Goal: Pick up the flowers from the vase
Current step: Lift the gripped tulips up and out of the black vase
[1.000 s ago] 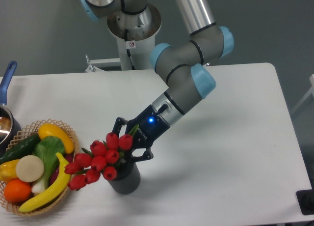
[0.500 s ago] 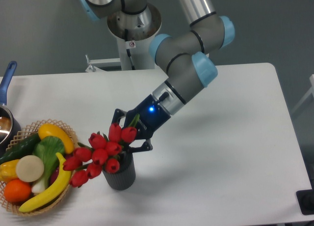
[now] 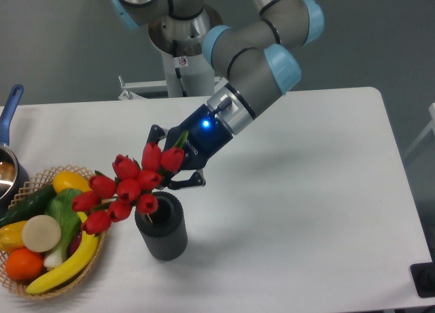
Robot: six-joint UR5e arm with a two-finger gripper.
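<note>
One bunch of flowers [image 3: 126, 189], about nine red tulip buds counted, green leaf showing near the top. One vase [image 3: 162, 227], dark grey, ribbed, upright on the tabletop [image 3: 306, 190], mouth open to view. One gripper [image 3: 175, 165], dark with a blue light behind it, closed around the flowers just below the buds. Buds fanned out at 8 o'clock from the gripper, bunch tilted, raised above the vase mouth; thin stems seen dipping into the mouth, cannot tell whether fully out. Vase at 6 o'clock from the gripper, just below, apart from it. One wicker basket [image 3: 95, 184] of fake fruit at 9 o'clock from the vase, buds overhanging its rim. One pot [image 3: 8, 165] at the left edge.
</note>
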